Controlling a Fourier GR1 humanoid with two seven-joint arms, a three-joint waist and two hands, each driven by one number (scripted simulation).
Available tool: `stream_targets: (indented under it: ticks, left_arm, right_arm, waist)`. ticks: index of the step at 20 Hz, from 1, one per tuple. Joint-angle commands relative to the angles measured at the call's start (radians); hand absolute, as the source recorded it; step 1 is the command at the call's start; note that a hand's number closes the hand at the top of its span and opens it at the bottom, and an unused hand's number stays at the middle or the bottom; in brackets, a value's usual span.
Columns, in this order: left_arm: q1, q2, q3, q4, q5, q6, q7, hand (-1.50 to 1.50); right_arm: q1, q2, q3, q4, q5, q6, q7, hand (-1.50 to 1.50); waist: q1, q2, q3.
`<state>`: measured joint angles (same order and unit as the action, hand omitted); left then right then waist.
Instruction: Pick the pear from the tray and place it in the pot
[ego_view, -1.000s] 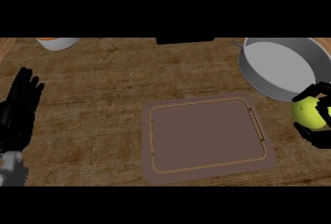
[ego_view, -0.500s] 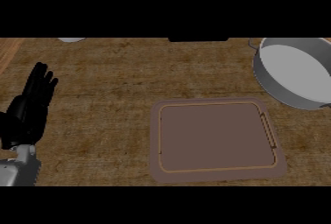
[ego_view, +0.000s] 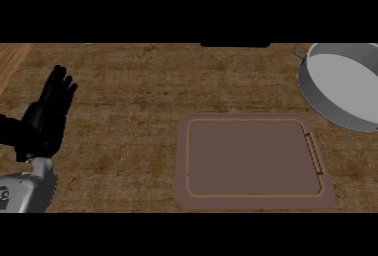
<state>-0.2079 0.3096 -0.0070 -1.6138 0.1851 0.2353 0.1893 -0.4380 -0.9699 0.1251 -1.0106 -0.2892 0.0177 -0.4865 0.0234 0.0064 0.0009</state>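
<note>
A brown square tray (ego_view: 255, 161) lies flat on the wooden counter, right of centre, with nothing on it. A grey metal pot (ego_view: 341, 85) stands at the upper right, partly cut off by the view's edge; its visible inside shows nothing but grey. My left hand (ego_view: 46, 120) rests open at the left edge, fingers straight and pointing up. No pear shows anywhere in the head view. My right hand is out of view.
The wooden counter (ego_view: 140, 90) spans the view. A dark object (ego_view: 235, 45) sits at the counter's far edge, top centre. A lighter wood strip (ego_view: 11, 57) shows at the upper left corner.
My right hand, which held the pear beside the pot one second ago, has left the view along with the pear. The view has shifted, so tray and pot appear further right.
</note>
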Motion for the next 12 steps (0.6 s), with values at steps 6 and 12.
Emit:
stream_targets:
  ticks: [6,12]
  left_arm:
    - [-0.048,-0.025,-0.024,0.013,-0.022,0.008,0.015,0.0]
    - [-0.05,-0.005,0.007,0.019,0.005,-0.036,0.012,0.0]
  right_arm:
    - [-0.16,0.089,0.083,0.308,0.372,-0.391,-0.089,1.5]
    - [-0.319,0.175,0.078,0.618,0.436,-0.353,-0.209,1.5]
  waist:
    - [0.037,0.014,0.002]
    - [0.045,0.015,0.003]
